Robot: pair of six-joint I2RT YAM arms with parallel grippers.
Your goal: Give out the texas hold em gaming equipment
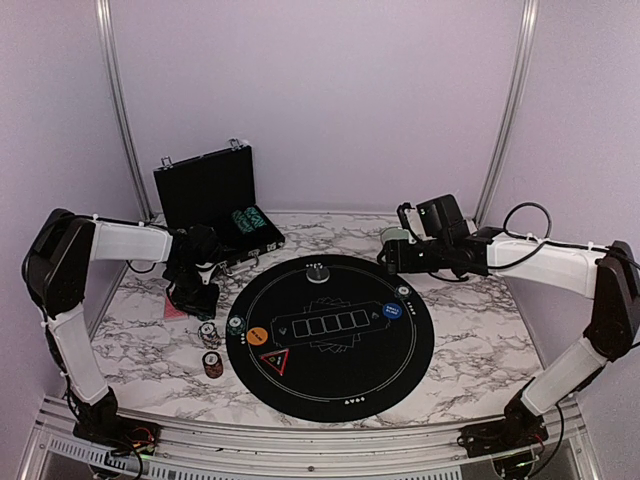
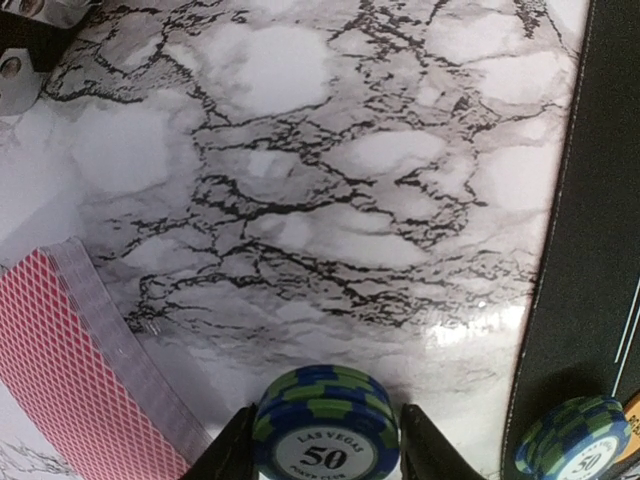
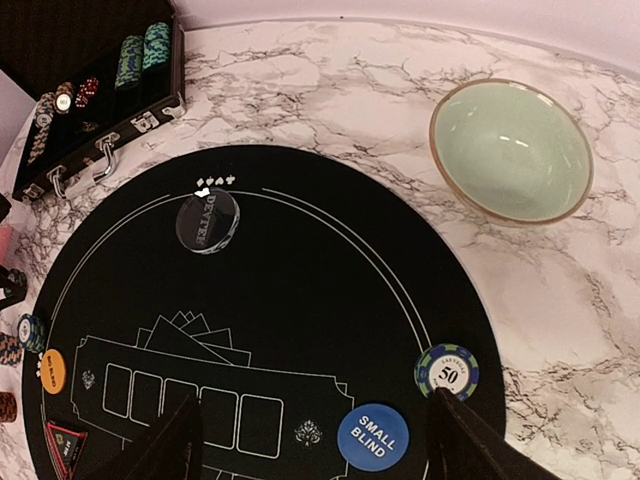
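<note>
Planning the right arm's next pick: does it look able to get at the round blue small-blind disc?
Probably yes: its open fingers hang above the blue disc, nothing between; a green-and-blue chip stack sits alongside.

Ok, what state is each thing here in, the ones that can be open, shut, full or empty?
Black hard case, open, lid up, chips inside.
Pale green bowl, upright, empty.
Left gripper, closed on a 50 chip stack.
Right gripper, open, holding nothing.

Blue-green striped chip stack [image 2: 325,425]; pinkish-red diamond-lattice cards [image 2: 70,370]; white marble table [image 2: 330,200], black veins.
</note>
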